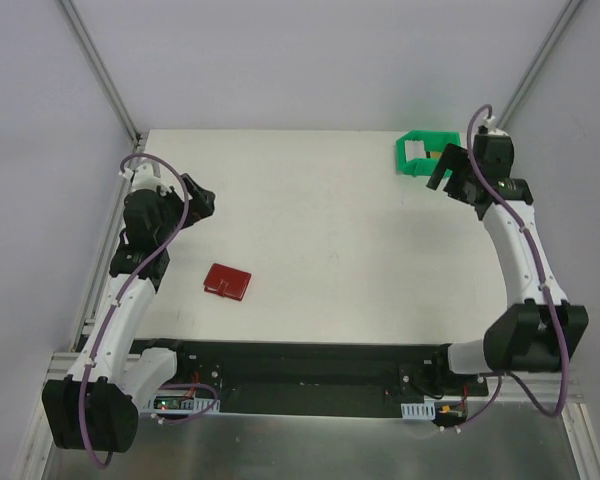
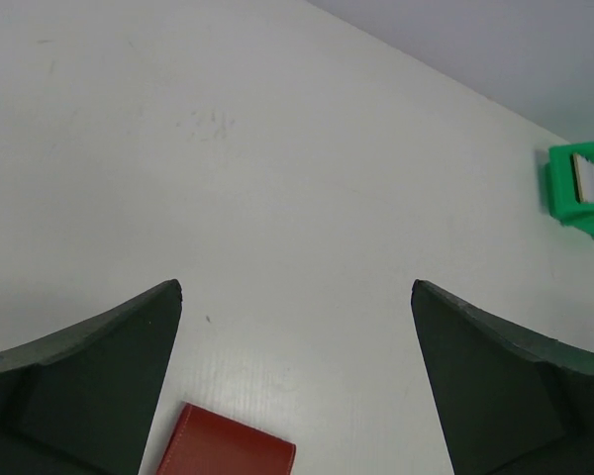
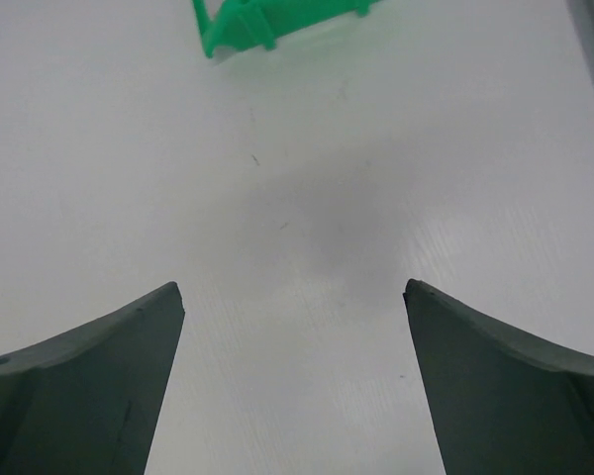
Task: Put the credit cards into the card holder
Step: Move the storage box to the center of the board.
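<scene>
The card holder, a small dark red wallet, lies closed on the white table at front left; one corner of it shows low in the left wrist view. The credit cards stand as a whitish stack with a yellow edge inside a green bin at the back right. My left gripper hovers behind the wallet, open and empty. My right gripper hangs just in front of and to the right of the bin, open and empty. The right wrist view catches only the bin's edge.
The white table is bounded by grey walls with metal rails at the back corners. A black base rail with both arm mounts runs along the near edge.
</scene>
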`<control>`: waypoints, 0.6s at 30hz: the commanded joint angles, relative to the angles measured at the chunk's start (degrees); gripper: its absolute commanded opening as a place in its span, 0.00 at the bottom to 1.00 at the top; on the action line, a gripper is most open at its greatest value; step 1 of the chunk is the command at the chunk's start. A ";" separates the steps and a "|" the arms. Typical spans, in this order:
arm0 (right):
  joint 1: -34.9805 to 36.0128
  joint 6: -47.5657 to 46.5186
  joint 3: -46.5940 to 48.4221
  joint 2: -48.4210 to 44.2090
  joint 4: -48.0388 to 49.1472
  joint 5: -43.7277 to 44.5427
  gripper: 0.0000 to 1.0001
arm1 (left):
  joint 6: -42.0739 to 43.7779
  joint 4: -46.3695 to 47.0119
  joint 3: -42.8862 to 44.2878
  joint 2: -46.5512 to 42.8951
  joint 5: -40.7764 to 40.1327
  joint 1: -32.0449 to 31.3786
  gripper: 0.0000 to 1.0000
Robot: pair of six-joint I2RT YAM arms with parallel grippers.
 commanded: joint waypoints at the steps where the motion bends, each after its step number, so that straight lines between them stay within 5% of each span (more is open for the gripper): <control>1: -0.03 -5.94 11.31 10.89 -3.39 -14.41 0.96 | 2.90 -1.06 1.82 -0.80 11.66 0.20 0.99; 5: -0.12 -6.04 22.65 21.34 -6.37 -10.48 0.96 | 4.04 -3.43 1.29 -0.72 14.82 0.28 0.99; 9: -2.05 3.60 35.75 31.81 -12.79 -2.75 0.96 | 4.31 -3.87 0.76 0.16 15.79 0.20 0.99; 18: -4.86 23.49 45.52 44.74 -8.06 2.63 0.99 | 5.45 -4.93 2.79 3.06 19.04 0.20 0.99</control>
